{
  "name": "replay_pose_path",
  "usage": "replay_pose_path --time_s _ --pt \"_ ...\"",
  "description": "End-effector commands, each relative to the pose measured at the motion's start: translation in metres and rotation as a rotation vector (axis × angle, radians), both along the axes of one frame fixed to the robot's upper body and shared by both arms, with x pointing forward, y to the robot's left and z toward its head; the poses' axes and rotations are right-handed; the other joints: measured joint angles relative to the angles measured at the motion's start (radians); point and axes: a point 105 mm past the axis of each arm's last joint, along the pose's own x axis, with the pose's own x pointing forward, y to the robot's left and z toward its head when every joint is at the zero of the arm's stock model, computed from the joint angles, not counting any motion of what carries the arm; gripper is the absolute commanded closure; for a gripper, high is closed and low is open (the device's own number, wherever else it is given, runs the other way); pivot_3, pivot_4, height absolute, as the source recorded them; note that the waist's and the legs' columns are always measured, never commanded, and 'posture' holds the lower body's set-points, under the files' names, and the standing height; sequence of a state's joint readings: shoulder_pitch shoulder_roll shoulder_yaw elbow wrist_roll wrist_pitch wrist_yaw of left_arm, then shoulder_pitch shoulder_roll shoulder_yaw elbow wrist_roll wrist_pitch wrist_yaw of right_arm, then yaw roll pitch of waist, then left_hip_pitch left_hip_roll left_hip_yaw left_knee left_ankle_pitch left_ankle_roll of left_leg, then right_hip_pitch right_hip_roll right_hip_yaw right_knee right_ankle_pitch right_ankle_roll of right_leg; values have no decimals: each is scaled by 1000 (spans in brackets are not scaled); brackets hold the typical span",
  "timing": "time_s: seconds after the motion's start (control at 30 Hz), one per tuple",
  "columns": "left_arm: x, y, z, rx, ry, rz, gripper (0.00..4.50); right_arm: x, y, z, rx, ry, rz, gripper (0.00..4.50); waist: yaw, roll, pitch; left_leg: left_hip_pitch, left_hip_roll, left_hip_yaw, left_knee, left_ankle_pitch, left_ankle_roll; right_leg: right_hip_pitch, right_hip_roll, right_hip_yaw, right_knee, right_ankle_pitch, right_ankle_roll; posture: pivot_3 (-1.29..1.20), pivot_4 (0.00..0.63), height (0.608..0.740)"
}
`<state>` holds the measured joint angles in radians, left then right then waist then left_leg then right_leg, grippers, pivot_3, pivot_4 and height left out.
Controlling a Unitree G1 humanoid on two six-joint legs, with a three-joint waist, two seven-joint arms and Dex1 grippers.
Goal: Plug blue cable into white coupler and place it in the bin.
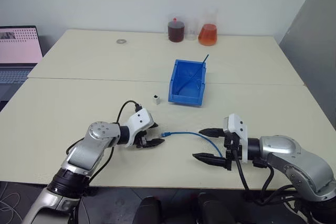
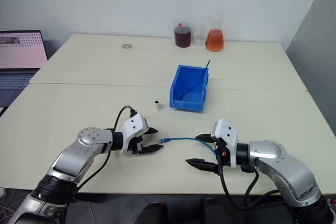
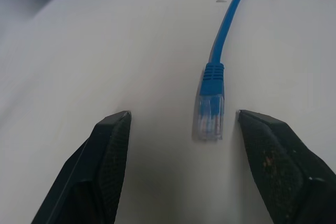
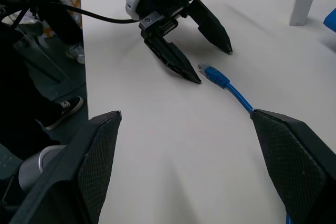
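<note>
The blue cable [image 1: 184, 133] lies on the pale table near its front edge, its clear plug [image 3: 211, 116] pointing toward my left gripper [image 1: 156, 135]. That gripper is open, with the plug lying just ahead of its fingertips and nearer one of them, untouched. My right gripper [image 1: 199, 143] is open, and the cable's other stretch runs on the table below its spread fingers. The white coupler [image 1: 156, 98] stands upright on the table, beside the front left corner of the bin [image 1: 186, 99]. Both are farther back on the table than my grippers.
A thin blue strand [image 1: 205, 59] leans out of the bin's back corner. Two flasks, one with dark red liquid [image 1: 176, 30] and one with orange liquid [image 1: 207, 34], stand at the table's far edge, and a small metal ring [image 1: 122, 41] lies to their left. A laptop [image 1: 18, 51] sits off the table's left.
</note>
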<state>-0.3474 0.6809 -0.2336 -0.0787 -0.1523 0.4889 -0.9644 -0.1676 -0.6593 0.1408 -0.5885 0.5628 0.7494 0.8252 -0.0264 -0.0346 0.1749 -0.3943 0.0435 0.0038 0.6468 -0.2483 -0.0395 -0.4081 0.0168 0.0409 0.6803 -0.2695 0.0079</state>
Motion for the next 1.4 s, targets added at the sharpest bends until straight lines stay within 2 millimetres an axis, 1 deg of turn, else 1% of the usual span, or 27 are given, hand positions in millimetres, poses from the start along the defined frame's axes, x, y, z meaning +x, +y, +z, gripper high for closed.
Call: replay_pose_path --time_s 0.03,0.17,0.2,0.27,0.3,0.43,0.6,0.7,0.8,0.87,0.93,1.0,1.07,1.17,1.23,1.33,1.4 --pt "-9 -5 -12 27 74 -36 1750 -4 2 10 1 -60 21 322 0 0 0 0 0 0 0 0 0 0 0 0 0 0 0 0 150 740" --pt "-19 -5 -17 44 111 -62 2614 -3 1 11 -1 -66 18 322 -1 0 0 0 0 0 0 0 0 0 0 0 0 0 0 0 150 740" --pt "-19 -5 -17 46 114 -60 2873 -3 1 11 -1 -67 18 322 -2 0 0 0 0 0 0 0 0 0 0 0 0 0 0 0 150 740" --pt "-19 -4 -18 49 113 -53 3250 -3 1 11 -2 -67 17 322 -2 0 0 0 1 0 0 0 0 0 0 0 0 0 0 0 150 740" --pt "-20 -4 -18 48 114 -51 3550 -3 1 11 -3 -67 18 322 -2 0 0 0 1 0 0 0 0 0 0 0 0 0 0 0 150 740" --pt "-23 -3 -20 46 119 -48 4240 -2 1 12 -6 -74 22 322 -2 0 0 1 1 0 0 0 0 0 0 0 0 0 0 0 150 740" --pt "-23 -5 -18 4 105 -32 4246 3 1 19 37 -80 -6 322 -2 0 0 1 1 0 0 0 0 0 0 0 0 0 0 0 150 740" --pt "-21 -12 -4 -87 71 -40 4246 9 2 31 92 -85 -29 322 -2 0 0 1 1 0 0 0 0 0 0 0 0 0 0 0 150 740" --pt "-19 -17 9 -142 42 -60 4247 9 1 36 107 -83 -32 322 -2 0 0 1 1 0 0 0 0 0 0 0 0 0 0 0 150 740" --pt "-13 -22 23 -208 18 -60 4247 1 3 37 97 -79 5 322 0 0 0 0 1 -1 0 0 0 0 0 0 0 0 0 0 150 740" --pt "-8 -31 43 -302 -8 -70 4247 -7 4 35 86 -63 36 322 4 0 0 -1 1 -1 0 0 0 0 0 -1 0 0 0 0 150 740" --pt "-5 -40 61 -390 -16 -81 4247 -11 5 32 95 -49 40 322 4 -1 0 -3 1 -2 1 0 0 -1 0 -2 0 0 0 0 150 740" --pt "-4 -44 72 -434 -12 -88 4247 -13 7 30 115 -48 33 322 0 -1 0 -3 0 -2 1 0 0 -1 0 -2 0 0 0 0 150 740" --pt "-6 -47 78 -461 10 -104 4247 -13 9 32 160 -48 1 322 -8 -1 0 -2 0 -1 0 0 0 -1 1 0 0 0 0 0 150 740" --pt "-8 -48 81 -475 26 -108 4247 -13 10 31 186 -11 -15 322 -9 -1 0 -1 0 -1 0 0 0 -1 2 0 0 0 0 0 150 740" --pt "-15 -47 83 -494 71 -134 4247 -6 9 34 320 79 -86 322 -7 -1 0 -1 1 -2 0 0 0 -1 4 -1 0 0 0 0 150 740" --pt "-19 -48 85 -510 97 -148 4247 0 8 36 373 105 -128 322 -7 -1 0 -1 1 -2 0 0 0 -1 4 -1 0 0 0 0 150 740"
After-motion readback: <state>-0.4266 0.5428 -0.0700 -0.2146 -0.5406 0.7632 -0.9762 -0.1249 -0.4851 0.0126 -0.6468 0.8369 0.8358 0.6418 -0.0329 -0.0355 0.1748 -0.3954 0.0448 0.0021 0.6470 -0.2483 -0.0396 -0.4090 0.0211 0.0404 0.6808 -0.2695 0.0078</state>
